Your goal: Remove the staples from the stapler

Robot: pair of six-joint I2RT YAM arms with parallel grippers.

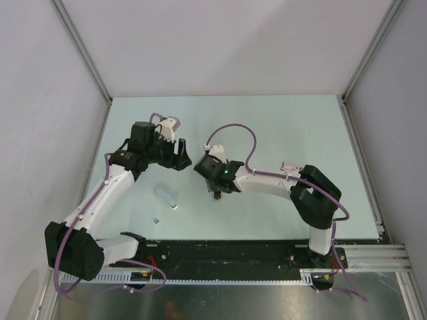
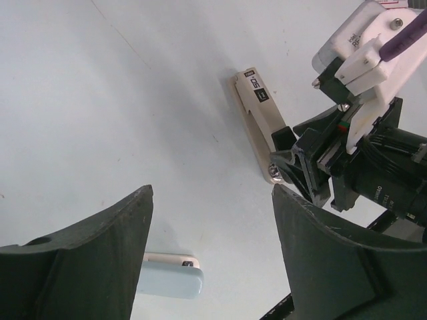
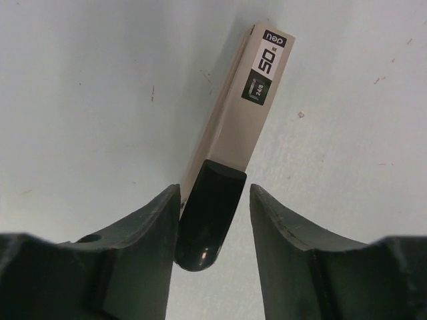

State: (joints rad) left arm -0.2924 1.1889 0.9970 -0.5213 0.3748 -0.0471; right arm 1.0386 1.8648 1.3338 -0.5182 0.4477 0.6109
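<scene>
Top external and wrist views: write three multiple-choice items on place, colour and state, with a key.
1. The pale blue block lies: A) on the table, left of the right gripper; B) held off the table; C) against the back wall.
2. The labelled box is: A) green; B) pinkish beige; C) red.
3. The left gripper is: A) shut on the block; B) shut, empty; C) open, empty.
Key: 1A, the top view shows it resting there; 2B, the right wrist view shows it; 3C, its fingers stand wide apart, nothing between.
</scene>
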